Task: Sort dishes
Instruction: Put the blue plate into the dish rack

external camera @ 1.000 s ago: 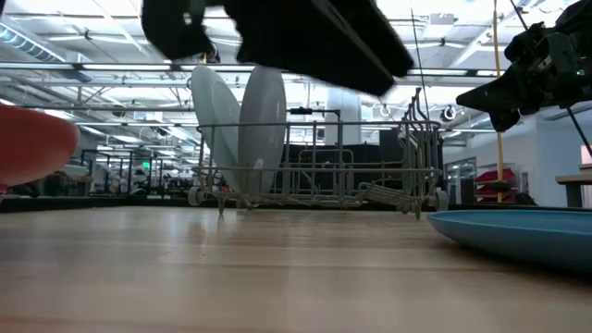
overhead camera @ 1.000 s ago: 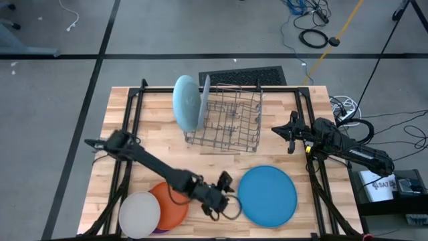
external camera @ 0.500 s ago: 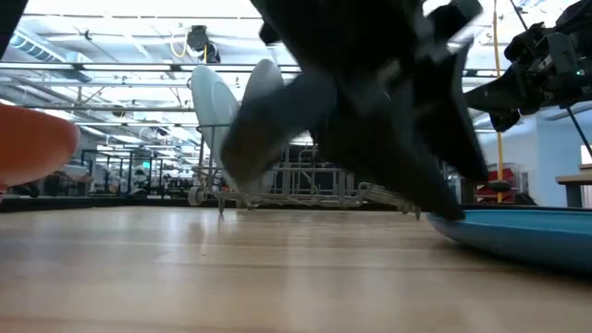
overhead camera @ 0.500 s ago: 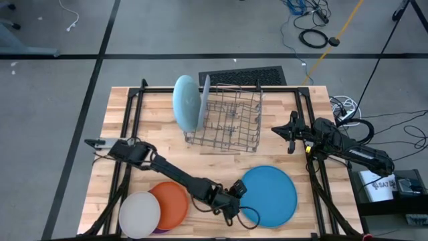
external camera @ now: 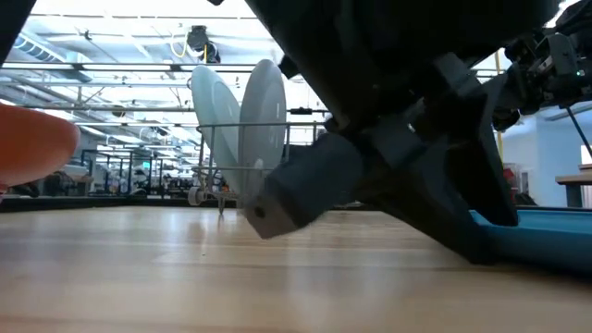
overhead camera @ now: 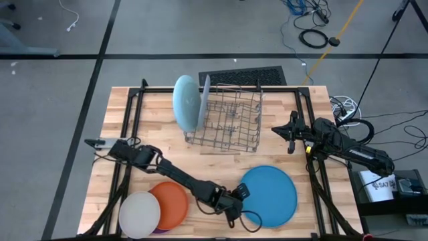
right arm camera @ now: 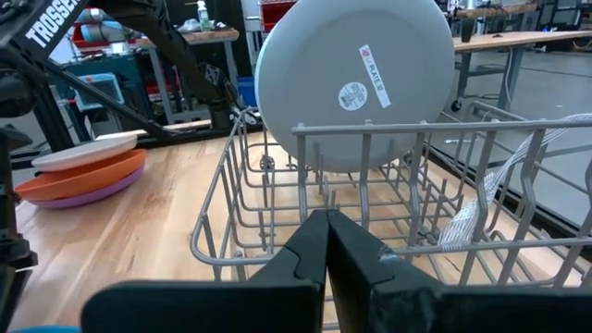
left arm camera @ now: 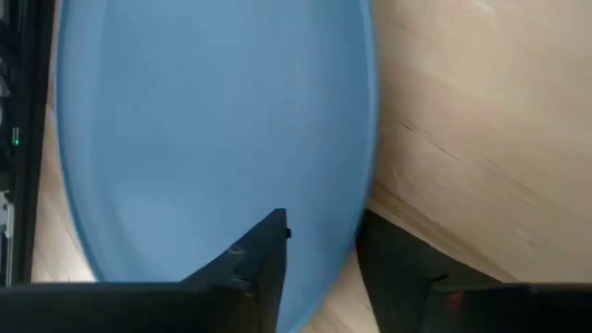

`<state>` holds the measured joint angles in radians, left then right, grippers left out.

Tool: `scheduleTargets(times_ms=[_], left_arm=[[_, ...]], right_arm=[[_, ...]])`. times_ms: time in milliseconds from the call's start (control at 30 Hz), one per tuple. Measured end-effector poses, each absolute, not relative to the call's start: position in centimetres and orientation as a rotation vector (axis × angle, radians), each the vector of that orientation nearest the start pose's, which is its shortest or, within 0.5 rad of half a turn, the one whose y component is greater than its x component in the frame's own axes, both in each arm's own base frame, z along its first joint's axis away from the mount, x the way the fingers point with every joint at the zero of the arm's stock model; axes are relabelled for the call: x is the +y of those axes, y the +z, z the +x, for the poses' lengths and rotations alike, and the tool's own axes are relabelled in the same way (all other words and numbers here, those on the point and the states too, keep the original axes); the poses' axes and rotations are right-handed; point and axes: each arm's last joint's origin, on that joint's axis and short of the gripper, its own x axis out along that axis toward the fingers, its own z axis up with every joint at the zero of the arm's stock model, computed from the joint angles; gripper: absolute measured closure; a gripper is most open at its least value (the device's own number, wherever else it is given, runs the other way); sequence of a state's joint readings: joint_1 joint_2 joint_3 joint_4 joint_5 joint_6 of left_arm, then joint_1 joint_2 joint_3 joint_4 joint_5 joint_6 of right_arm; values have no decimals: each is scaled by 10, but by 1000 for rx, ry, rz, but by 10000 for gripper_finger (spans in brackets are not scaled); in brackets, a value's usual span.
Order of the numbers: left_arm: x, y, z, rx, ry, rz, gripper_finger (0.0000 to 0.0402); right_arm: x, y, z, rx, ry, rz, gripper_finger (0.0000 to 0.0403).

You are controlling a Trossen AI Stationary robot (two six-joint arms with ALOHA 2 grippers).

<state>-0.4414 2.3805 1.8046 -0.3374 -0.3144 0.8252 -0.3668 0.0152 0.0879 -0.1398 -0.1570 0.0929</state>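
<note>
A darker blue plate (overhead camera: 271,195) lies flat on the table at the near right. My left gripper (overhead camera: 242,194) is low at that plate's left rim. In the left wrist view the gripper (left arm camera: 324,222) is open, one finger over the plate (left arm camera: 203,129) and the other over the bare wood. A light blue plate (overhead camera: 184,102) and a pale grey plate (overhead camera: 204,99) stand on edge in the wire rack (overhead camera: 231,117). An off-white plate (overhead camera: 139,214) and an orange plate (overhead camera: 175,201) lie stacked at the near left. My right gripper (overhead camera: 292,130) is shut and hangs right of the rack. My left gripper has the blue plate's left rim (left arm camera: 363,208) between its two fingers, coming slanting down from the table's left. I cannot tell whether either finger touches the rim. The plate lies flat on the table.
The right wrist view shows the stack (right arm camera: 83,176) with a purple plate (right arm camera: 79,196) at the bottom. Black frame rails (overhead camera: 130,127) run along both table sides. Bare wood (overhead camera: 221,161) lies between the rack and the blue plate.
My left gripper has gone toward the table's right edge and down, from beside the orange plate to the blue plate's left rim, rolling as it went. The plates have kept their places.
</note>
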Motion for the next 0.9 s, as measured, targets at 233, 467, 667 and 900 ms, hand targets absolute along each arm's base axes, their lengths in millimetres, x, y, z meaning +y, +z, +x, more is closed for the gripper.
scheduleTargets(times_ms=[233, 467, 667, 900], left_arm=[[-207, 123, 468, 737, -450, 1097, 385], [-207, 122, 468, 745, -406, 1107, 397], [-212, 162, 463, 665, -350, 1061, 399], [-209, 227, 449, 572, -311, 888, 400]], right_arm=[[-29, 179, 88, 55, -213, 110, 399], [-29, 179, 88, 56, -213, 110, 399], [-29, 179, 88, 57, -213, 110, 399], [-29, 179, 88, 55, -213, 109, 399]])
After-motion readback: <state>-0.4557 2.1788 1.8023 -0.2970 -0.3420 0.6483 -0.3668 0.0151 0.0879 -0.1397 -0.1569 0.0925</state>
